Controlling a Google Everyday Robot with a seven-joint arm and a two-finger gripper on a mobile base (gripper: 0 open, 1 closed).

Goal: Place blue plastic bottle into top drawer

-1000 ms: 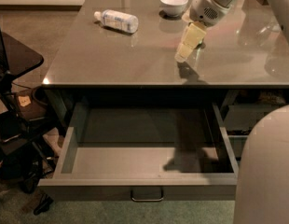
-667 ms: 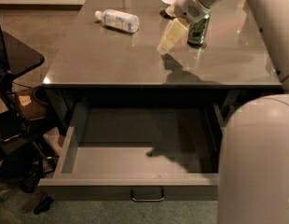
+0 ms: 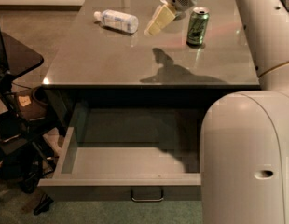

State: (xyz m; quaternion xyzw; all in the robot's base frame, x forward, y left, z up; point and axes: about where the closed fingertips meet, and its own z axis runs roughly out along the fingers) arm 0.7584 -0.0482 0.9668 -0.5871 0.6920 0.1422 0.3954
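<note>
The blue plastic bottle (image 3: 116, 20) lies on its side at the far left of the grey desk top (image 3: 112, 64), white cap pointing left. My gripper (image 3: 154, 24) hangs above the desk just right of the bottle, a short gap apart from it, with nothing in it. The top drawer (image 3: 126, 183) is pulled open below the desk's front edge; its inside shows nothing in it and its small loop handle (image 3: 147, 196) is centred on the front.
A green soda can (image 3: 197, 26) stands upright right of the gripper. My white arm fills the right side of the view and covers the drawer's right end. A dark chair or stand (image 3: 14, 92) with clutter stands left of the desk.
My gripper has moved left across the desk, from the can's place to just right of the bottle. The bottle and drawer have not moved.
</note>
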